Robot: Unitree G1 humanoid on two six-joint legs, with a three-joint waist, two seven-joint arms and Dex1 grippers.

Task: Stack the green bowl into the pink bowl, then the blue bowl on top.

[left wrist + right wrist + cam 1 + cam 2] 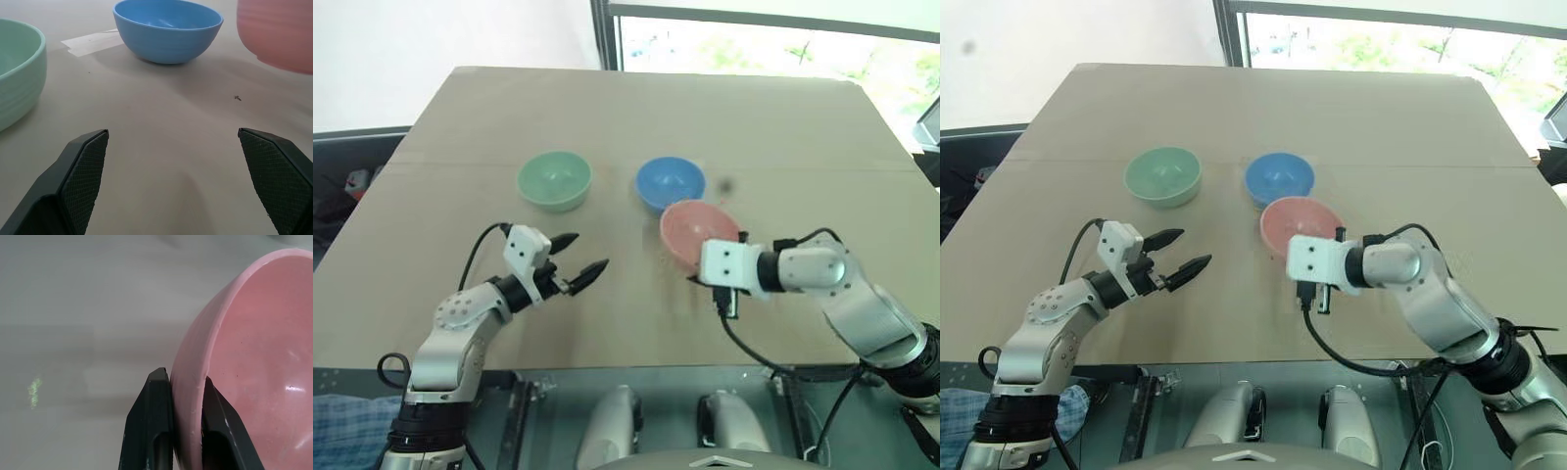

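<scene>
The green bowl (554, 179) stands upright on the tan table, back left of centre. To its right stands the blue bowl (671, 181). Just in front of the blue bowl is the pink bowl (695, 230), tilted and held a little above the table. My right gripper (185, 380) is shut on the pink bowl's rim, one finger inside and one outside. In front of the green bowl my left gripper (588, 251) hovers above the table, open and holding nothing, and it points toward the blue and pink bowls.
The tan table (636, 108) stretches far behind the bowls to a window. Its front edge (607, 366) runs just below both arms. A small dark spot (725, 184) lies right of the blue bowl. A black cable (744, 343) hangs from my right wrist.
</scene>
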